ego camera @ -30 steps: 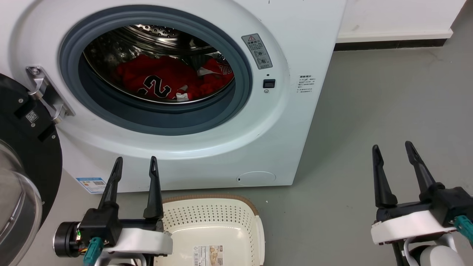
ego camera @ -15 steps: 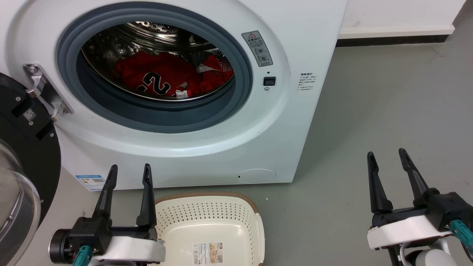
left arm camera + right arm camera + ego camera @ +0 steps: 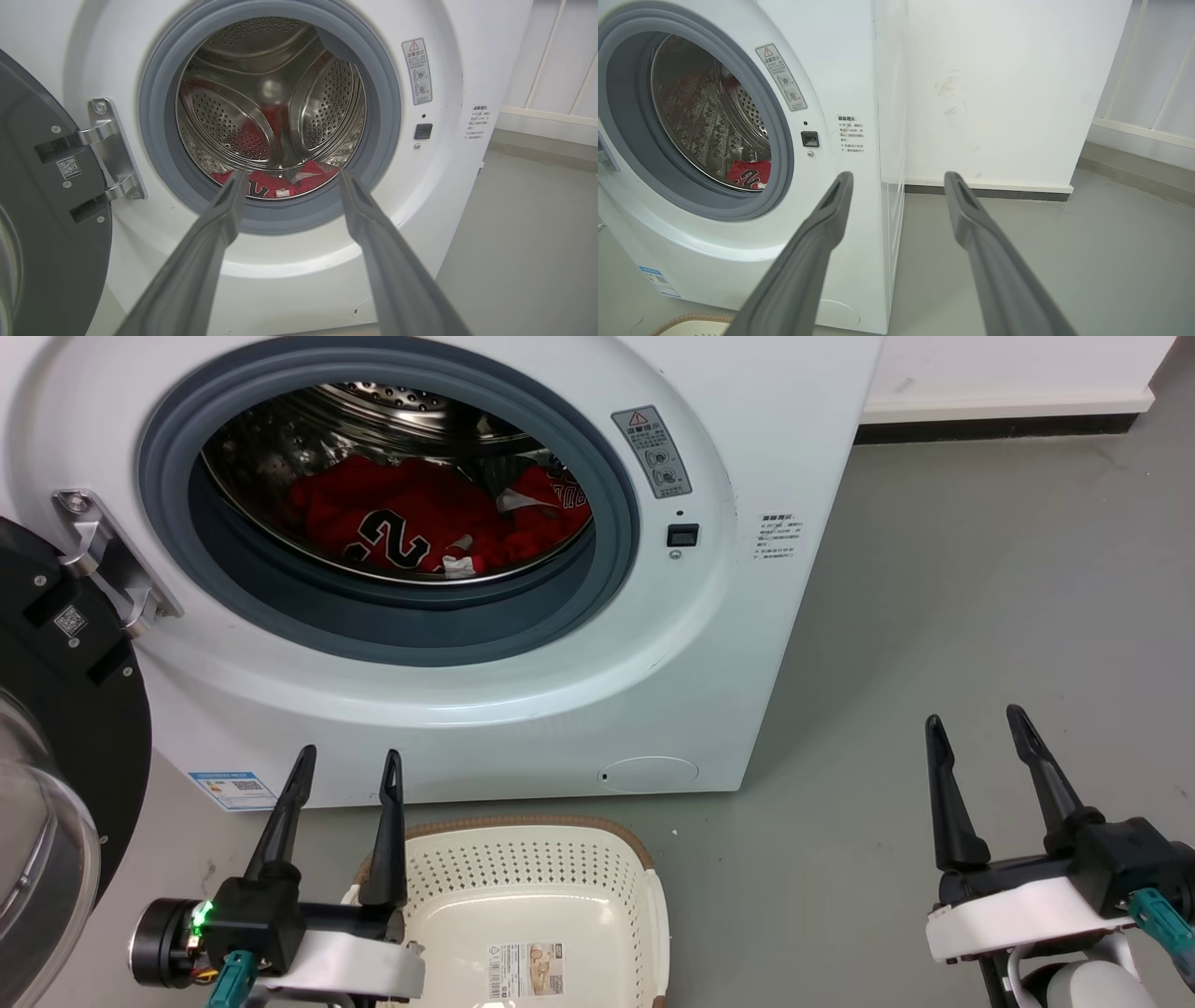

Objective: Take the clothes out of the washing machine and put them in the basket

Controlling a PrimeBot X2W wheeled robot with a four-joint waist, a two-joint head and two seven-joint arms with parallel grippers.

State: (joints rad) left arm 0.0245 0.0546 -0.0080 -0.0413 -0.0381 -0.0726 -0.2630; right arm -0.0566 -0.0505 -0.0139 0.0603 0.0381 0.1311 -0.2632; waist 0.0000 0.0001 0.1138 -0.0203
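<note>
floor (image 3: 934, 616): grey, carries machine and basket.
washing machine (image 3: 747, 476): white front-loader, drum open to the front.
door (image 3: 65, 737): swung wide to the left, off the opening.
basket (image 3: 523, 873): cream, on the floor just before the machine; no garment in it.
clothes (image 3: 401, 518): red, numbered jersey uppermost, all low in the drum; possibly several pieces, too bunched to count. task judged not begun; everything is left to move.
left end effector (image 3: 349, 754): fingers spread, holding nothing, beside the basket, aimed at the opening.
right end effector (image 3: 974, 716): fingers spread, holding nothing, well right, over floor.
seal (image 3: 401, 635): deep grey lip the clothes lie behind; likely snag.
</note>
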